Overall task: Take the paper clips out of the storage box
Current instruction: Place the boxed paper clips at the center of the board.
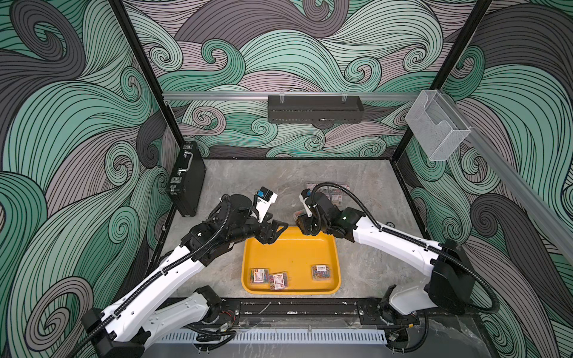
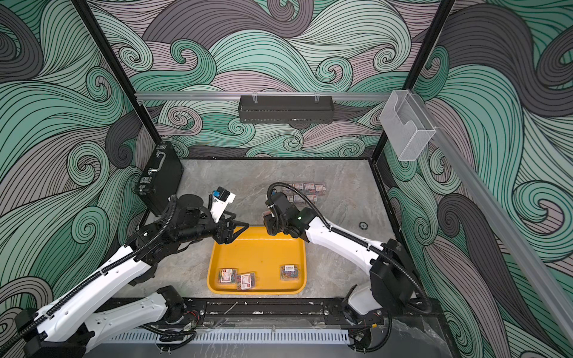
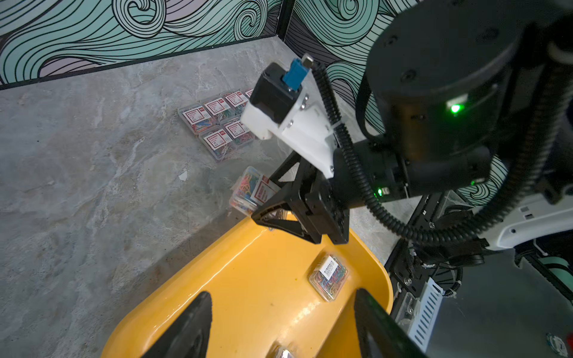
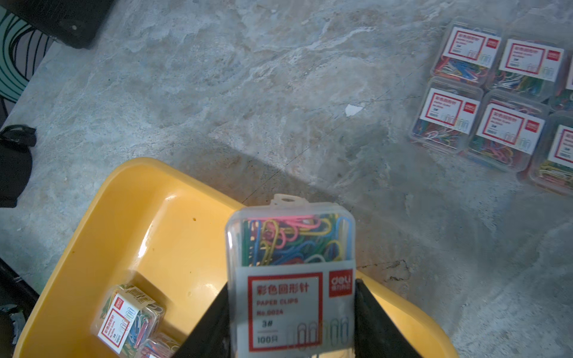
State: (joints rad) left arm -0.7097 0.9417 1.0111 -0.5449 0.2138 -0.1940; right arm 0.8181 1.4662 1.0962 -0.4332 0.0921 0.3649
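Hovering over the far left corner of the storage box [image 1: 291,248], the left gripper [image 1: 274,234] stands partly open with nothing between its fingers. 3 boxes of the paper clips [image 1: 278,280] lie along the storage box's near edge, 2 close together at the left and 1 apart at the right. Over the far rim the right gripper [image 4: 293,316] is clamped on 1 more clear box [image 4: 291,245], and a cluster of boxes [image 2: 305,192] sits in rows on the table [image 1: 372,263] beyond.

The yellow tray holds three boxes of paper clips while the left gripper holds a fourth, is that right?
Not quite: the right gripper holds the fourth box, as the right wrist view shows. The yellow tray does hold three.
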